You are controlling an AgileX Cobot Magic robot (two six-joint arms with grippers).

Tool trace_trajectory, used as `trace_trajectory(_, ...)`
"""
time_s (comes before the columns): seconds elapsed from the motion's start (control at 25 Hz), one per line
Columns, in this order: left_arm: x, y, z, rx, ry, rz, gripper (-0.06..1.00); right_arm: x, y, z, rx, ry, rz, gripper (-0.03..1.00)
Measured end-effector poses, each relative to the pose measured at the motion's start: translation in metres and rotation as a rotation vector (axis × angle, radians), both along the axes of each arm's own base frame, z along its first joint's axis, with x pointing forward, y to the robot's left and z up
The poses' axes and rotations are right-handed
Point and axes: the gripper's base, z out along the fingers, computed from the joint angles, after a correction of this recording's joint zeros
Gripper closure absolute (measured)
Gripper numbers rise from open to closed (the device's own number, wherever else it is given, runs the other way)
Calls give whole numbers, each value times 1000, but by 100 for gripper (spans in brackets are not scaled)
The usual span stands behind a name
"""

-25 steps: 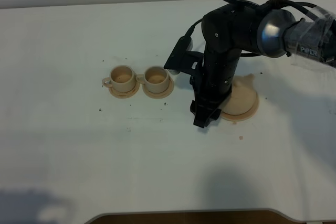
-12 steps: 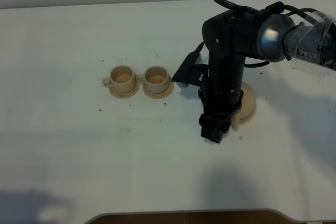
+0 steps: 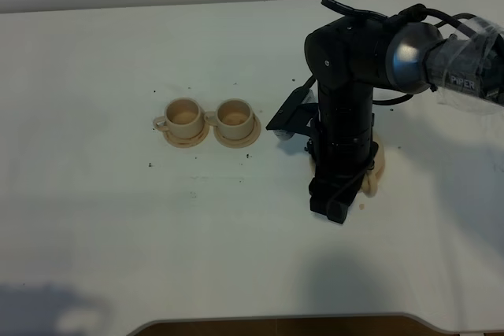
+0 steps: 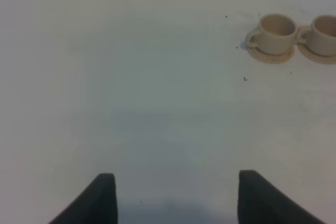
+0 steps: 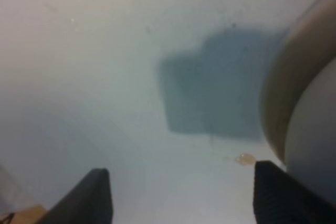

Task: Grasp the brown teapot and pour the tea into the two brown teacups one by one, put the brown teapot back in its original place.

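The two brown teacups [image 3: 183, 118] sit side by side on their small saucers [image 3: 187, 139], left of the surface's [image 3: 94, 218] middle. What is in them I cannot tell. The right arm [image 3: 346, 76] bends steeply down right of the middle, and its pincer [image 3: 329, 208] points almost straight down with jaws partly open and holding nothing. The brown teapot [image 3: 378, 166] lies mostly hidden under that wrist, just beside the pincer on the side toward the right edge. The left pincer [image 4: 176, 190] hangs open over bare surface, well apart from the cups.
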Motion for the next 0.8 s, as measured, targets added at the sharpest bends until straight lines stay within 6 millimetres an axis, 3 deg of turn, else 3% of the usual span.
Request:
trace_trajectory(0.44,0,0,0,0,0,0,44,-1,1,4,-2,1,-108,38)
trace_trajectory(0.64,0,0,0,0,0,0,44,-11,9,38,40,-63,-206,38)
trace_trajectory(0.8,0,0,0,0,0,0,44,-15,6,63,19,-139,-390,38)
